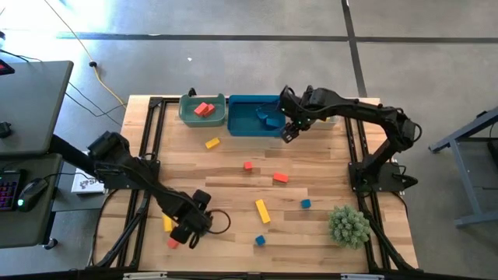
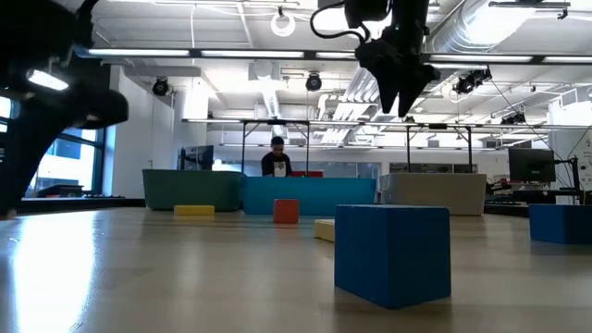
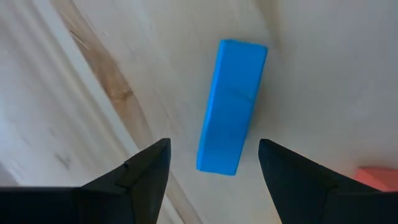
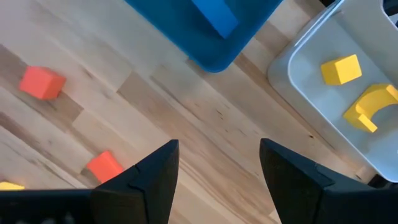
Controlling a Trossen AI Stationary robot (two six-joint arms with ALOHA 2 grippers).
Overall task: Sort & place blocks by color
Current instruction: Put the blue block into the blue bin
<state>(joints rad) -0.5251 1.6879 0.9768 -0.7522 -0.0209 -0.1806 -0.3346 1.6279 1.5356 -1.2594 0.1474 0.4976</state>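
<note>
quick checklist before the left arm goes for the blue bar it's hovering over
1. Left tool open: ok.
2. Blue bar lined up between its fingers: ok, bar sits in the gap.
3. Tool lowered onto the bar: not ok, it hangs above it.
4. Neighbour clear: cannot tell, a red block lies close beside.
5. Right tool out of the way: ok, open and empty, far off by the blue bin.

No readable text, labels, numbers or signs anywhere
</note>
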